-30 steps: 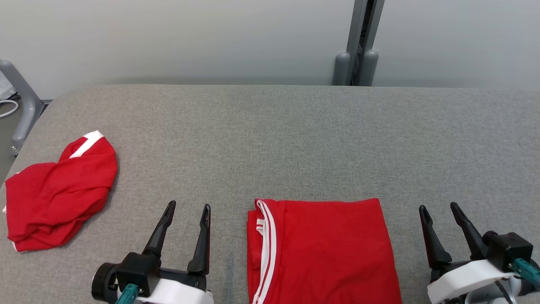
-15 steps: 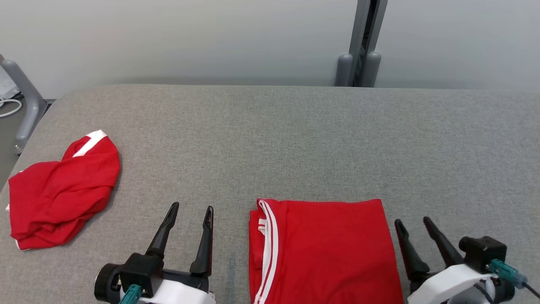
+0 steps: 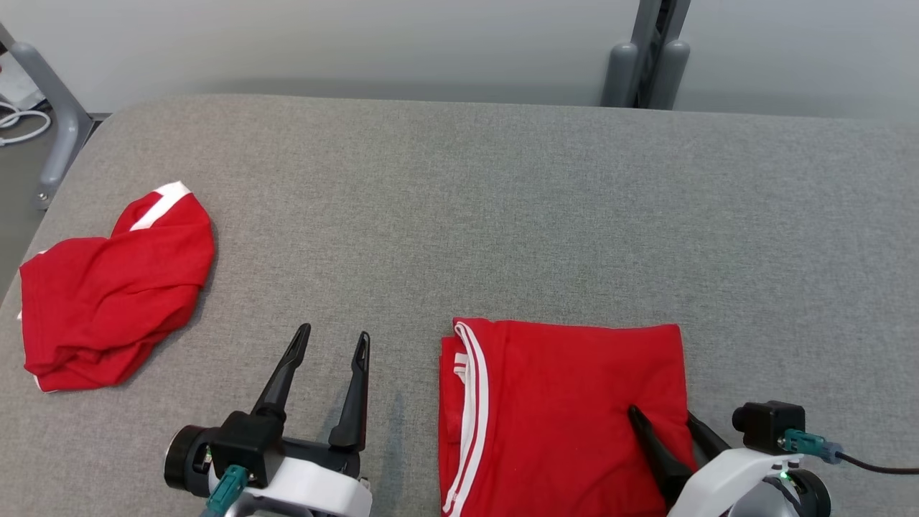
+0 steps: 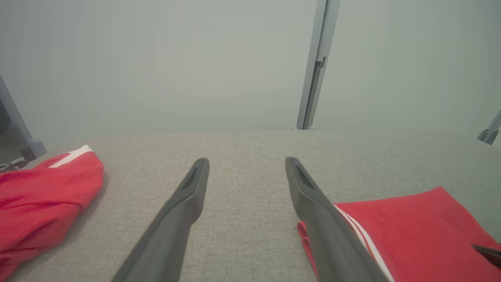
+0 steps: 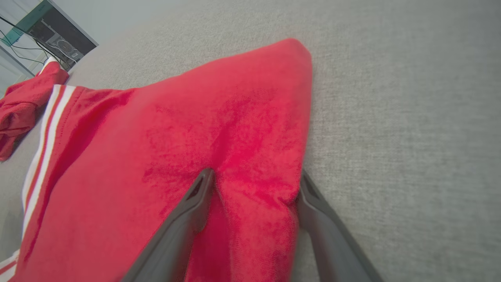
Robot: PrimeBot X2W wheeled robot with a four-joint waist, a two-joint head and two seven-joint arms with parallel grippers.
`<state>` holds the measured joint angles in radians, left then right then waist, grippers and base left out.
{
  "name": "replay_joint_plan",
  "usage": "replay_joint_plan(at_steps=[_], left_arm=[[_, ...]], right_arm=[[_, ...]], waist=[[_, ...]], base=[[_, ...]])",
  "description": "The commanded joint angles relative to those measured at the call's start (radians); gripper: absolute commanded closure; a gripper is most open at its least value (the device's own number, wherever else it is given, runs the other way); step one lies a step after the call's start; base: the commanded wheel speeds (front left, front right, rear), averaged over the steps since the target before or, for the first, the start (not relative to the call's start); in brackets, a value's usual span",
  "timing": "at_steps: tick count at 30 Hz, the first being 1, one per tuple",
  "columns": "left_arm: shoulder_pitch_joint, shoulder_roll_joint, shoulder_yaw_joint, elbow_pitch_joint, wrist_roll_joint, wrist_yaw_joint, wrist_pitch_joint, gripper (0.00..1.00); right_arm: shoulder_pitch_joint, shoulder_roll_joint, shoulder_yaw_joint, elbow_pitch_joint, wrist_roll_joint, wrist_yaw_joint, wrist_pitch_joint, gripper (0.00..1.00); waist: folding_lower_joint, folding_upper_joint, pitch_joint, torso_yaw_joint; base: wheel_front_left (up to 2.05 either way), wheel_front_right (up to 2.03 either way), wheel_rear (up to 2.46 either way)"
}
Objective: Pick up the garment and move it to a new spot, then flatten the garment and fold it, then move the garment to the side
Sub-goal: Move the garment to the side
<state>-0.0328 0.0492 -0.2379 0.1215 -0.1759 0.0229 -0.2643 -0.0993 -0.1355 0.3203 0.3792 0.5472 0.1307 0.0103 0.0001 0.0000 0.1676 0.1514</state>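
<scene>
The left tool point(image 3: 334, 331) sits low at the left of the head view. Its two long dark fingers point(image 4: 188, 203) are spread wide with nothing between them, pointing forward and leaning slightly right. Behind them are a black mount and a white wrist cover point(image 3: 316, 492) carrying a teal plug point(image 3: 226, 488). The right tool point(image 3: 660, 414) sits at the lower right, angled up and to the left, its jaws likewise parted wide. It straddles the right edge of the folded garment point(image 3: 560, 402): one finger lies on the cloth, the other at the hem, with a ridge of fabric raised between them.
</scene>
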Motion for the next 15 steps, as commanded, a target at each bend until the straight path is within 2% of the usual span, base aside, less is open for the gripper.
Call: replay_joint_plan(at_steps=[1,2,3,5,15], left_arm=[[-0.022,0.003,0.005,0.001,0.003,-0.005,-0.001,0.0],[-0.023,0.003,0.006,0.001,0.005,-0.004,-0.001,0.0],[-0.024,0.003,0.007,0.002,0.006,-0.006,-0.001,0.0],[-0.025,0.003,0.008,0.002,0.007,-0.009,-0.001,0.0],[-0.043,0.003,0.004,0.005,0.011,-0.009,-0.001,0.0]], right_arm=[[-0.001,0.005,0.008,0.016,0.003,0.0,0.018,0.0],[-0.007,0.009,0.009,0.016,0.008,0.0,0.022,0.0],[-0.009,0.011,0.008,0.016,0.009,0.0,0.023,0.47],[-0.016,0.013,0.01,0.015,0.009,0.0,0.025,1.0],[-0.048,-0.015,0.038,0.011,-0.015,0.0,0.012,1.0]], waist=[[-0.0001,0.0,0.01,0.007],[-0.0001,0.0,0.014,0.009],[-0.0001,0.0,0.017,0.01],[-0.0001,0.0,0.022,0.012],[-0.0001,0.0,0.032,0.006]], base=[[0.0,0.0,0.0],[0.0,0.0,0.0],[0.0,0.0,0.0],[0.0,0.0,0.0],[0.0,0.0,0.0]])
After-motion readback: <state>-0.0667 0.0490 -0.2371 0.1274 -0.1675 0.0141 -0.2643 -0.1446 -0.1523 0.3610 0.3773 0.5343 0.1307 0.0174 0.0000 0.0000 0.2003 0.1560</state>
